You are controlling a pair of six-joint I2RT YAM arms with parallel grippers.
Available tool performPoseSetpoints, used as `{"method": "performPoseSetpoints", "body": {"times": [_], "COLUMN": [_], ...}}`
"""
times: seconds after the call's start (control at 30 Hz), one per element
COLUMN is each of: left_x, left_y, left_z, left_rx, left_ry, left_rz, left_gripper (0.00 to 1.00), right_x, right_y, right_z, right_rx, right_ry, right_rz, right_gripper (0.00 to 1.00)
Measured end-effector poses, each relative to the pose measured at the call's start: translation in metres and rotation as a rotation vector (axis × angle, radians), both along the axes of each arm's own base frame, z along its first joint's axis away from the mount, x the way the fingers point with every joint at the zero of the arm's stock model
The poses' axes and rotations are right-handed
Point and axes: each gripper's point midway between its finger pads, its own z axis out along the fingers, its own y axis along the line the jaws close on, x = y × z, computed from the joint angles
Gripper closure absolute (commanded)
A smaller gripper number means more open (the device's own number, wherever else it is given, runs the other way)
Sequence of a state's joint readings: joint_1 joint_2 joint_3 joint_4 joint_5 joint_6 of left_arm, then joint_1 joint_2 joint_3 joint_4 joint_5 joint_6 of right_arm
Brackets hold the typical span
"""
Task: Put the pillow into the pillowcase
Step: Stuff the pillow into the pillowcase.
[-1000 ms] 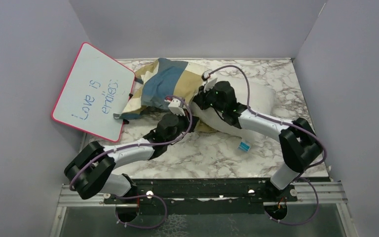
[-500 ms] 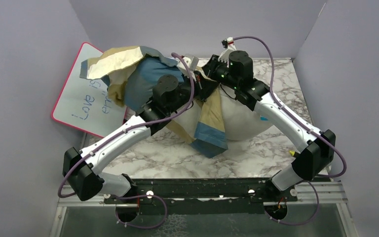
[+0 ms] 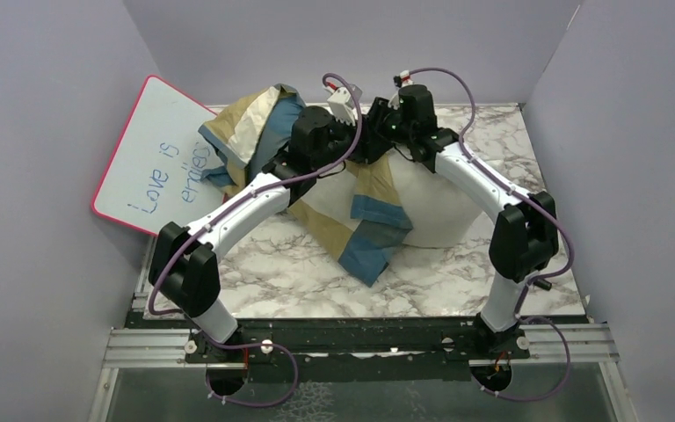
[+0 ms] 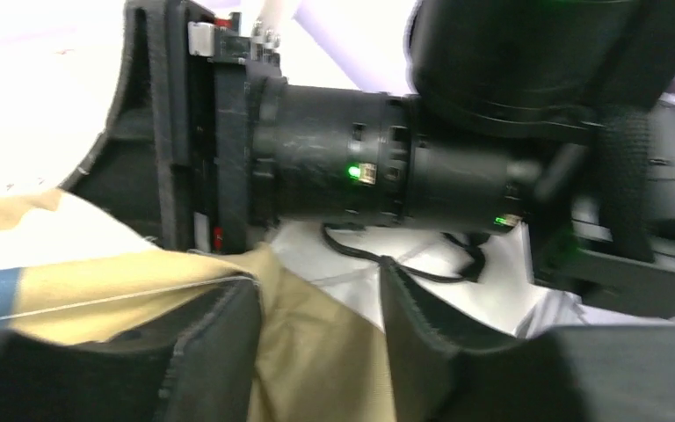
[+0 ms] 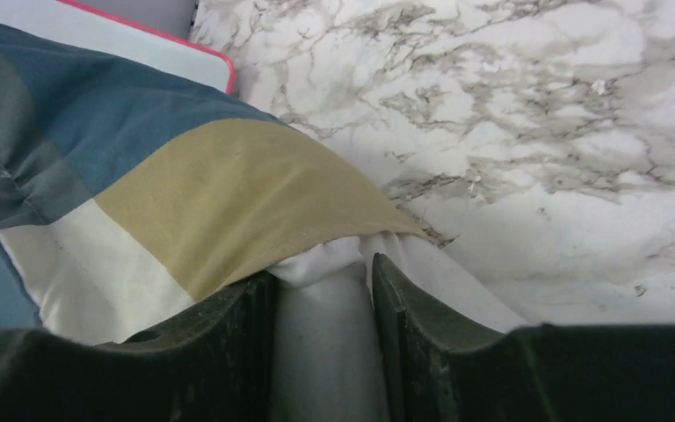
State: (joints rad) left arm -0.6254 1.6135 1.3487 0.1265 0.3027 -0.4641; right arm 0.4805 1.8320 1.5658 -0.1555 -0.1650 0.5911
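Note:
The white pillow [image 3: 444, 207] lies near the middle of the marble table [image 3: 264, 272]. The checked pillowcase [image 3: 369, 224] hangs over its left end, and more of the cloth is bunched at the back left. Both arms reach in over the pillow's top and meet there. My left gripper [image 3: 344, 151] [image 4: 316, 277] has its jaws apart, and tan pillowcase [image 4: 316, 352] cloth lies loose between them. My right gripper [image 3: 378, 145] [image 5: 321, 272] also stands open, straddling white pillow [image 5: 316, 352] fabric just under the pillowcase [image 5: 211, 193] hem.
A pink-rimmed whiteboard [image 3: 158, 167] [image 5: 97, 35] with handwriting leans against the left wall, touching the bunched cloth. Grey walls close in the table on three sides. The right arm's black wrist [image 4: 360, 167] hangs close in front of the left camera.
Both grippers have opened from shut. The arms rose from the table to the back and drew together. The raised bundle of pillowcase has sunk toward the whiteboard.

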Motion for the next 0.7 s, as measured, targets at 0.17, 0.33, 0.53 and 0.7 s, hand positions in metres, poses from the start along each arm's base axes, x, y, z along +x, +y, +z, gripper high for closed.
{"method": "performPoseSetpoints", "body": {"times": [0.17, 0.33, 0.53, 0.7], "left_x": [-0.001, -0.002, -0.012, -0.015], "left_y": [0.006, 0.022, 0.034, 0.037], "left_z": [0.037, 0.056, 0.034, 0.004], "left_rx": [-0.024, -0.014, 0.038, 0.078], "left_ry": [-0.101, -0.163, -0.155, -0.108], "left_rz": [0.007, 0.048, 0.083, 0.086], "left_gripper": [0.31, 0.25, 0.25, 0.27], "right_x": [0.019, 0.036, 0.046, 0.046], "right_y": [-0.024, -0.051, -0.079, -0.086], "right_z": [0.027, 0.044, 0.047, 0.047], "right_rx": [-0.018, -0.054, -0.127, -0.180], "right_ry": [-0.055, -0.103, -0.121, -0.133], "right_rz": [-0.031, -0.074, -0.123, -0.123], "right_gripper": [0.43, 0.37, 0.35, 0.34]}}
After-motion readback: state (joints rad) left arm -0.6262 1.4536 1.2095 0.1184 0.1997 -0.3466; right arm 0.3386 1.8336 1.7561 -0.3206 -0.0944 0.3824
